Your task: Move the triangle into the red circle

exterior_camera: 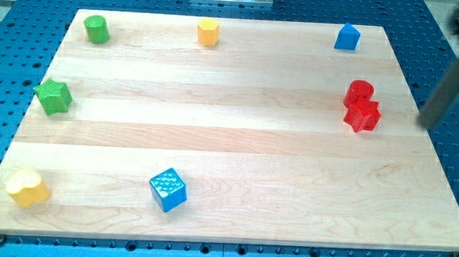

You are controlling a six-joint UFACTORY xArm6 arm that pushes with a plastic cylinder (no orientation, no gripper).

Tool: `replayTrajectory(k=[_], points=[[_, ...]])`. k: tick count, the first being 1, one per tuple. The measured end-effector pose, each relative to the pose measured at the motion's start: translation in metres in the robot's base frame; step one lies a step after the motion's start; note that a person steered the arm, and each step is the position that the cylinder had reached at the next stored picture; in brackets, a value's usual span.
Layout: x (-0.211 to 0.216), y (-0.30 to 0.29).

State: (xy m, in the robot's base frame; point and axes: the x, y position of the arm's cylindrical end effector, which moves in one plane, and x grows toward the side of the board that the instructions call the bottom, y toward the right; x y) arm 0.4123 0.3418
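Note:
A blue triangle-like block [347, 38] stands near the top right corner of the wooden board [236, 145]. The red circle block [359, 91] stands below it near the view's right edge, touching a red star block [363, 115] just beneath. My rod comes in blurred from the upper right. My tip [428, 125] is just past the board's right edge, to the right of the red star and apart from it. It is well below and to the right of the blue triangle block.
A green cylinder [97, 29] and a yellow hexagon-like block [208, 32] stand along the top edge. A green star [53, 97] is at the left, a yellow heart [27, 188] at the bottom left, and a blue cube [168, 190] at the bottom.

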Motion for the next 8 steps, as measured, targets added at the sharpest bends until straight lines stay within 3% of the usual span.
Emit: replayTrajectory(k=[1,2,3,5,6,8], points=[[-0.054,-0.004],[-0.140,-0.020],[-0.169,-0.043],[-0.190,-0.095],[-0.163,-0.132],[-0.163,-0.201]])
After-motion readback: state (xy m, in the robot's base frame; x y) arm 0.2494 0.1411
